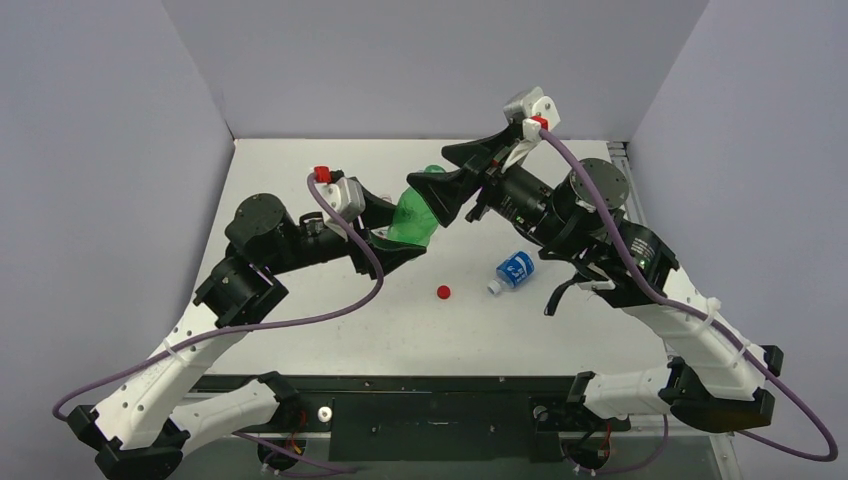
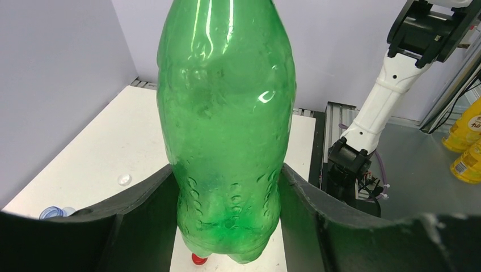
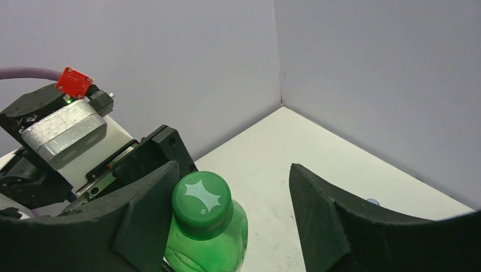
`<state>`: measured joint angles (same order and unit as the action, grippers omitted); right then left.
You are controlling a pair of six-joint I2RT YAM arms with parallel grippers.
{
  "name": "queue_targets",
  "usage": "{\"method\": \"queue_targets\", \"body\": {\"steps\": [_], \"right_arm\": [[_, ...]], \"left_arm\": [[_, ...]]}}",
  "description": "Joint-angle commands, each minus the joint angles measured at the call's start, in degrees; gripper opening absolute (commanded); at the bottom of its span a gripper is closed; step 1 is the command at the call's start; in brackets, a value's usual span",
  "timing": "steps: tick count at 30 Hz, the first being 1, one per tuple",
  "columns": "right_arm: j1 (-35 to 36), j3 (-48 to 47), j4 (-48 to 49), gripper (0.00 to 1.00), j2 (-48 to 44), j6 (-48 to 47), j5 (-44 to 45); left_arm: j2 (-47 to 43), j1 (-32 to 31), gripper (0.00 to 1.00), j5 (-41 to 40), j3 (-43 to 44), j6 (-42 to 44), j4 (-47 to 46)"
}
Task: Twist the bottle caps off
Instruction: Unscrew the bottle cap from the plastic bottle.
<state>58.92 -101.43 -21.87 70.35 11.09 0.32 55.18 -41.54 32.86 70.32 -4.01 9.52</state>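
Right gripper (image 3: 235, 195): I am hanging it wide open over the neck of the green bottle (image 2: 227, 113), one finger on each side of the green cap (image 3: 202, 201). The left finger is sitting just beside the cap, perhaps touching it, and the right finger is standing well apart.

Left gripper (image 2: 227, 195): I am clamping it on the lower body of the green bottle and holding the bottle off the table (image 1: 480, 330), with the neck pointing toward the far side and the right arm.

Green cap: it is sitting on the bottle, seemingly screwed down, between the open fingers.

Step in hand: I am judging this as the approach to the green cap. One arm is bracing the bottle and the other is lining up to grasp.

Next move: I am planning to centre the fingers on the cap, close them firmly on its rim, then turn the wrist while the left arm is resisting the twist. The soft bottle may squash or slip.

Farther out: the red cap (image 1: 443, 292) is lying loose on the table near the middle, and the blue-label bottle (image 1: 515, 268) is lying on its side just right of it.
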Motion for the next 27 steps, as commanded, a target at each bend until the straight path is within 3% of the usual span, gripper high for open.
{"method": "queue_targets", "body": {"steps": [1, 4, 6, 11, 15, 17, 18, 19, 25, 27], "right_arm": [[-0.21, -1.62, -2.97, 0.65, 0.92, -0.66, 5.89], [-0.24, -2.00, -3.31, 0.58, 1.23, -0.62, 5.02], [-0.21, -2.42, -3.39, 0.47, 1.44, -0.57, 4.17], [-0.82, -3.24, -3.63, 0.06, 1.86, 0.30, 1.13], [-1.40, -2.86, -3.13, 0.00, 1.96, 1.06, -2.52], [-1.44, -2.03, -1.98, 0.00, 1.88, 1.73, -3.33], [-1.44, -1.58, -1.36, 0.00, 2.12, 2.00, -3.49], [-1.30, -1.41, -1.09, 0.00, 2.32, 2.49, -3.35], [1.50, -1.50, -0.68, 0.00, 3.88, 1.20, 1.03], [2.45, -1.56, -0.67, 0.00, 4.03, 0.76, 2.66]], "left_arm": [[-0.94, -0.33, 0.00, -0.07, 0.03, 0.05, -3.49], [-0.93, -0.35, 0.00, -0.16, -0.14, 0.06, -3.65], [-0.75, -0.37, 0.00, 0.01, -0.14, -0.01, -3.78], [-0.60, -0.37, 0.00, -0.11, -0.24, 0.04, -4.10], [-0.68, -0.43, 0.00, -0.58, -0.60, -0.96, -4.97], [-0.64, -0.36, 0.37, -1.06, -0.86, -3.28, -6.90], [-0.58, -0.38, 0.83, -1.53, -0.90, -4.38, -7.59], [-0.31, -0.38, 0.98, -1.64, -0.81, -6.02, -8.38], [1.66, -0.32, 0.97, -0.24, 0.84, -4.55, -11.91], [1.84, -0.38, 0.87, 0.53, 1.04, -2.86, -12.04]]}}
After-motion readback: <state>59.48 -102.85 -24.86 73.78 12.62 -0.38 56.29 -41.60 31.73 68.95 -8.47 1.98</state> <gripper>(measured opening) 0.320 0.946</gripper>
